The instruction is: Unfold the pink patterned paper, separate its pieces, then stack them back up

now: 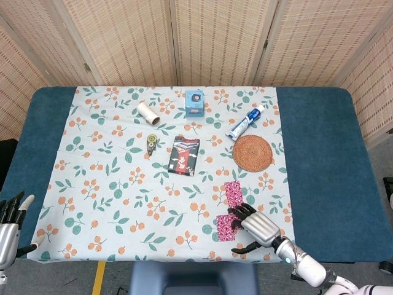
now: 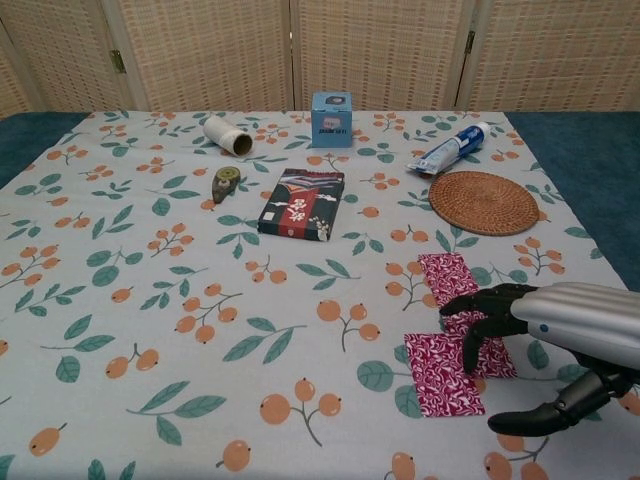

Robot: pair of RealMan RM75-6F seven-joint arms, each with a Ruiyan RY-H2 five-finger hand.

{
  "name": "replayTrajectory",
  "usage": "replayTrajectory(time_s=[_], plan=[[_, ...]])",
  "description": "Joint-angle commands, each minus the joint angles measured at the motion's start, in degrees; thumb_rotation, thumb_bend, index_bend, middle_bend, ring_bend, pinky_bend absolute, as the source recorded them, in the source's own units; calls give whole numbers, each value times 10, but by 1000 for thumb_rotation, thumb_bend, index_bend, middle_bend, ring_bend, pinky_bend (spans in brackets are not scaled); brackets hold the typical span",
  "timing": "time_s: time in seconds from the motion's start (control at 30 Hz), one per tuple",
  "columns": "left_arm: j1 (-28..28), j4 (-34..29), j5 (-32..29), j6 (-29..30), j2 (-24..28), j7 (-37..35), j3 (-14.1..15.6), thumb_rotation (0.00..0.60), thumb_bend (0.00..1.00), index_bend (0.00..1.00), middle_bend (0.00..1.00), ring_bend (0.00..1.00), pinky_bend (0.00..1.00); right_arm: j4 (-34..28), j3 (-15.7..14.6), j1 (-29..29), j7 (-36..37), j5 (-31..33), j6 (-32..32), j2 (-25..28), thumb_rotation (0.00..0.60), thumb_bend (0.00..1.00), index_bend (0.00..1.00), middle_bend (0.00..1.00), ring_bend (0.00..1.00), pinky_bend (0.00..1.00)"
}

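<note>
The pink patterned paper lies flat on the floral cloth near the front right, as an upper strip (image 1: 233, 192) (image 2: 446, 275) and a lower piece (image 1: 226, 228) (image 2: 438, 376) that meet under my fingers. My right hand (image 1: 258, 227) (image 2: 572, 322) hovers over their right side, its dark fingertips (image 2: 470, 352) touching the paper where the pieces join and its thumb held apart below. It grips nothing. My left hand (image 1: 8, 230) is off the table's front left corner, fingers spread and empty; the chest view does not show it.
A black patterned box (image 1: 184, 155) lies mid-table, a woven coaster (image 1: 252, 152) and a toothpaste tube (image 1: 244, 121) behind the paper. A blue box (image 1: 194, 102), a white roll (image 1: 147, 113) and a small green object (image 1: 150, 143) sit further back. The table's front edge runs just below the paper.
</note>
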Motion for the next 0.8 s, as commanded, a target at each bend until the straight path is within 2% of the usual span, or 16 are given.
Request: replayTrajectory(time_s=[0.03, 0.8], plan=[[0, 0, 1, 1, -1, 1, 0, 600, 234, 116, 27, 85, 0, 0, -3, -2, -2, 1, -2, 2, 193, 225, 337, 91, 0, 0], [4, 14, -2, 3, -3, -14, 0, 600, 234, 116, 27, 85, 0, 11, 20, 15, -11, 8, -10, -41, 192, 225, 337, 91, 0, 0]])
